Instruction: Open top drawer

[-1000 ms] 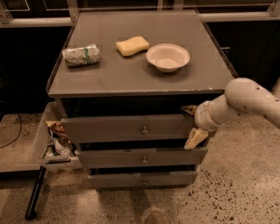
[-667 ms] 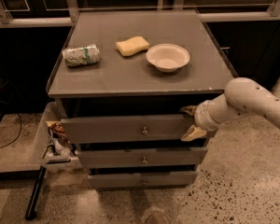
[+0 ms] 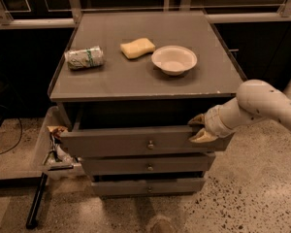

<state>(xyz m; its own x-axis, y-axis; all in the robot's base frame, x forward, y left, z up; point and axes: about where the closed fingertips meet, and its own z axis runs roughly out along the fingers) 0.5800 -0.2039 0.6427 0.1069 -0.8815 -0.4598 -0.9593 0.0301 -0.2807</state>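
The top drawer (image 3: 116, 142) is the widest grey front of the cabinet, with a small round metal knob (image 3: 150, 144) at its centre. It stands pulled out a little from the cabinet, with a dark gap above its top edge. My gripper (image 3: 198, 128) is at the right end of the drawer front. One finger (image 3: 196, 120) sits over the top edge and the other (image 3: 201, 137) lies on the front face, so the gripper clasps the panel. My white arm (image 3: 254, 103) reaches in from the right.
On the cabinet top (image 3: 136, 79) lie a crushed can (image 3: 84, 57), a yellow sponge (image 3: 137, 47) and a white bowl (image 3: 174, 59). Two narrower drawers (image 3: 148, 166) sit below. A bin with clutter (image 3: 56, 147) and a black pole (image 3: 37, 203) stand to the left on the floor.
The top drawer has slid out toward the camera. The gripper's lower finger has come up against the drawer front, and the gripper has barely moved.
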